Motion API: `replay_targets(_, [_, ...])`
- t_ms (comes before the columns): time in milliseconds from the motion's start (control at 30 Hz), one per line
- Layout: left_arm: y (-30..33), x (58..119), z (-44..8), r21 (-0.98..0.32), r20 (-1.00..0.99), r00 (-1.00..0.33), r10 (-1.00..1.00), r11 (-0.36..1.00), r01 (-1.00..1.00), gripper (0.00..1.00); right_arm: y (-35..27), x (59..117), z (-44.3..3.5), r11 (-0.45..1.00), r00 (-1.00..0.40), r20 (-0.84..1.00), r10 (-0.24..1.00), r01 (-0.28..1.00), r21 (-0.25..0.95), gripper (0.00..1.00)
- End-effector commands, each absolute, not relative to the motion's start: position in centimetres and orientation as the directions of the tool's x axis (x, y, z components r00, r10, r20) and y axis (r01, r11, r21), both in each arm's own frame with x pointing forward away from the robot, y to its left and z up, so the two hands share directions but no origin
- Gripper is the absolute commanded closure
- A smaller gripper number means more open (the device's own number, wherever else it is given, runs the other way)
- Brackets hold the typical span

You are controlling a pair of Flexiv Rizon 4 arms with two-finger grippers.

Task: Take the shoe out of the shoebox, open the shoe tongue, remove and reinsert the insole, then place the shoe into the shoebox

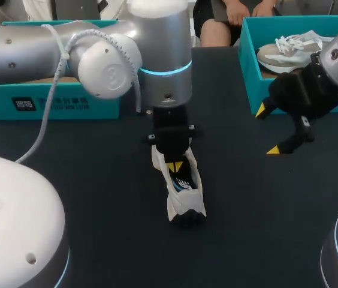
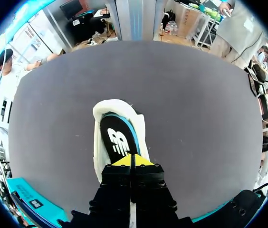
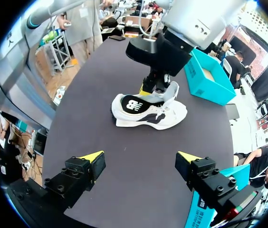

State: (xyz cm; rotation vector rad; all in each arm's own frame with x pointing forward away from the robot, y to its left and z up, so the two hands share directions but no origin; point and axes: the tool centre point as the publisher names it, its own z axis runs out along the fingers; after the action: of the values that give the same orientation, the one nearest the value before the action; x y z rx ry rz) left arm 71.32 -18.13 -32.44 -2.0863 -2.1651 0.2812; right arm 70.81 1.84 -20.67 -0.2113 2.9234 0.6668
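In the head view my left gripper (image 1: 174, 166) hides the shoe's (image 1: 184, 201) far end; I cannot tell what its closed tips pinch. My left arm (image 1: 106, 66) covers much of the left box (image 1: 67, 105); the right box (image 1: 248, 54) runs off frame.

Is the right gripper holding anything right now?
No: the right gripper is open, its fingers spread wide over bare table, apart from the shoe.

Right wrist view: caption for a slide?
Open right jaws face the white shoe, left arm's jaws at its black insole.
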Motion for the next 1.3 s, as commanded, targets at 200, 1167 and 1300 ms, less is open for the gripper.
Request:
replay_targets(200, [-18.2,71.6,-33.8,-0.185,0.012,-0.048,0.999,0.049,0.982,1.0,1.9,70.8,-20.7,0.893,-0.981,-0.163,-0.106,-0.166,0.419,0.0])
replay_targets(1167, [-19.6,69.6,-39.5,-0.175,0.091,-0.053,0.994,0.068,0.982,1.0,1.9,70.8,-20.7,0.893,-0.981,-0.163,-0.106,-0.166,0.419,0.0])
replay_targets(1300, [-20.2,69.5,-39.9,-0.171,0.065,-0.103,0.993,0.113,0.979,1.0,1.9,70.8,-20.7,0.893,-0.981,-0.163,-0.106,-0.166,0.419,0.0])
